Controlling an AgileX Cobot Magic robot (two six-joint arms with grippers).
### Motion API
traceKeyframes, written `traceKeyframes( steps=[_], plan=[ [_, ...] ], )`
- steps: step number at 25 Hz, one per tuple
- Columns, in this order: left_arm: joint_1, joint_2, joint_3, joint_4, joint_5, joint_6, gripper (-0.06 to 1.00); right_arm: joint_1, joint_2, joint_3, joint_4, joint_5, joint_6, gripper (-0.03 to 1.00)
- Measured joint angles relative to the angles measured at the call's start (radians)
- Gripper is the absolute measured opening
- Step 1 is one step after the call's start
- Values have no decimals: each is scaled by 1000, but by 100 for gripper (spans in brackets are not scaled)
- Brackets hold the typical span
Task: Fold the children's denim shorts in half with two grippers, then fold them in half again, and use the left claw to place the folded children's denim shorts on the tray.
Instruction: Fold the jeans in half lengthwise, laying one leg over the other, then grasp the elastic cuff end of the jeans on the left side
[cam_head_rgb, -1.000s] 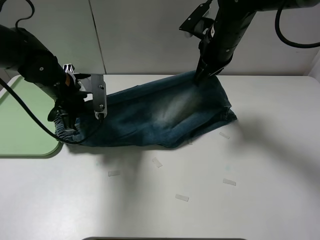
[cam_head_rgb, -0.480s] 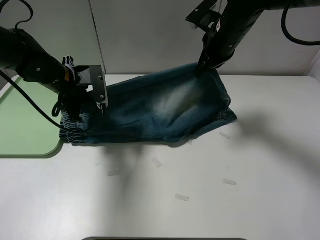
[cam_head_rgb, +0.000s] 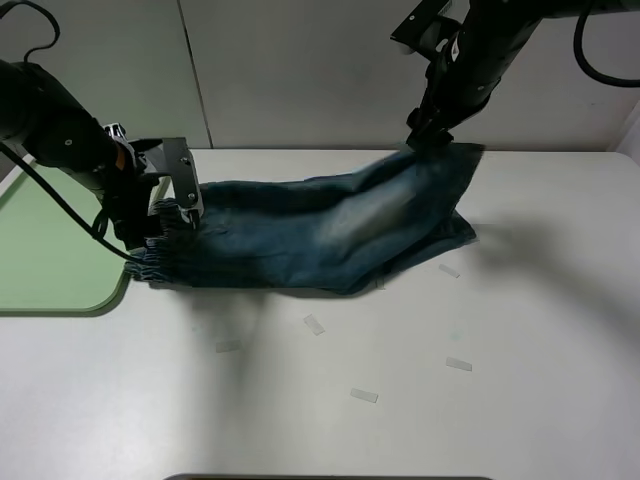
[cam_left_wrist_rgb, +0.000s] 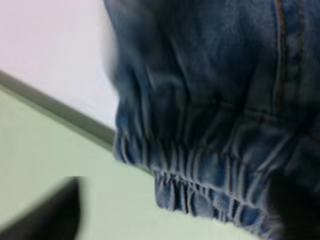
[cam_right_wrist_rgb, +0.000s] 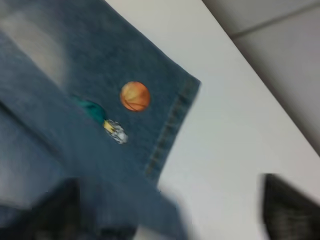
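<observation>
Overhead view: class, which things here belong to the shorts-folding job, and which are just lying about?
Belong to the job:
denim shorts
green tray
left gripper, letting go of the waistband end
right gripper, letting go of the leg end

Just lying about:
pale strips scattered on the white table

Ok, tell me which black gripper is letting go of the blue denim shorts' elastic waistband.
The left gripper, beside the pale-green plastic tray; the right gripper is letting go of the blue denim shorts' leg hem.

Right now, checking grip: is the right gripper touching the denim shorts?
Touching. Exterior high view shows the denim shorts' corner raised, being let go by the right gripper.
</observation>
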Motion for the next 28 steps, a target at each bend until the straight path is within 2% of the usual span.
traceKeyframes(
  steps=[2,4,10,15,18,28],
  plan=[
    [0,0,0,0,-20,-16,92,0,0,0,-20,0,10,66],
    [0,0,0,0,-38,-21,97,0,0,0,-29,1,13,68],
    [0,0,0,0,-37,-36,99,0,0,0,-27,1,14,69],
    [0,-13,0,0,49,-82,99,0,0,0,-14,1,15,69],
    [0,-62,0,0,105,-156,99,0,0,0,7,2,16,69],
    [0,-320,0,-2,394,-553,99,0,0,0,152,97,34,69]
  ],
)
